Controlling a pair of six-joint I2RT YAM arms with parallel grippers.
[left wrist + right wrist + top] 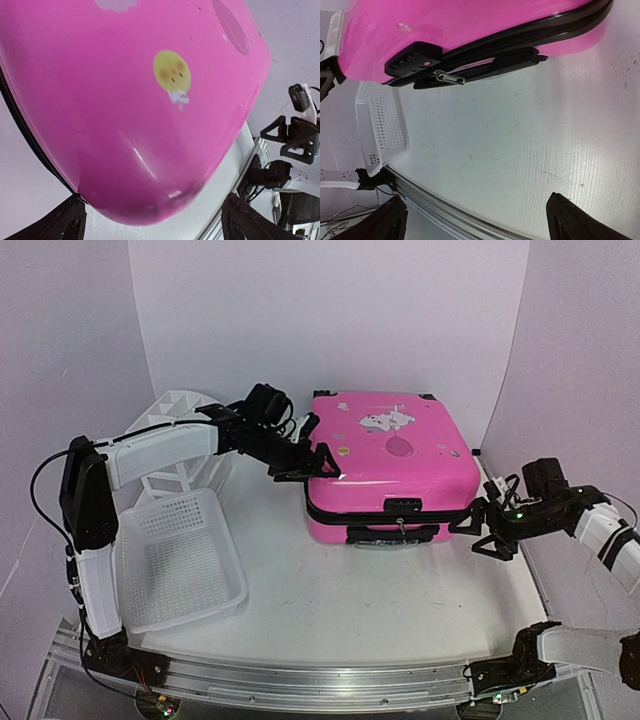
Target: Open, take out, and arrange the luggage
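Near left: a white mesh basket (180, 560) sits on the table (380, 610), tilted a little off square.

Near right: the right gripper (481, 538) stands just beside the near right corner of the suitcase (390, 465). Its jaws are spread wide, and the wrist view shows only bare table between its fingers (387, 222) – nothing held. I cannot tell whether it touches the shell.

Centre to far: the bright pink suitcase lies flat on the table, right of the basket, with its two shells together along the black zipper line. The near side carries a black lock (412, 59), a black handle (495, 65) below it and a metal zipper pull (449, 78) lying beside the lock. Cartoon stickers show on the top face, among them a yellow one (171, 71) near the left corner.

Far left: the left gripper (312, 450) is at the suitcase's left near corner – jaws wide, its fingers (65, 222) standing on either side of the rounded corner. Contact cannot be judged.

Behind the basket, by the far left wall, stands a white plastic organizer (185, 415).
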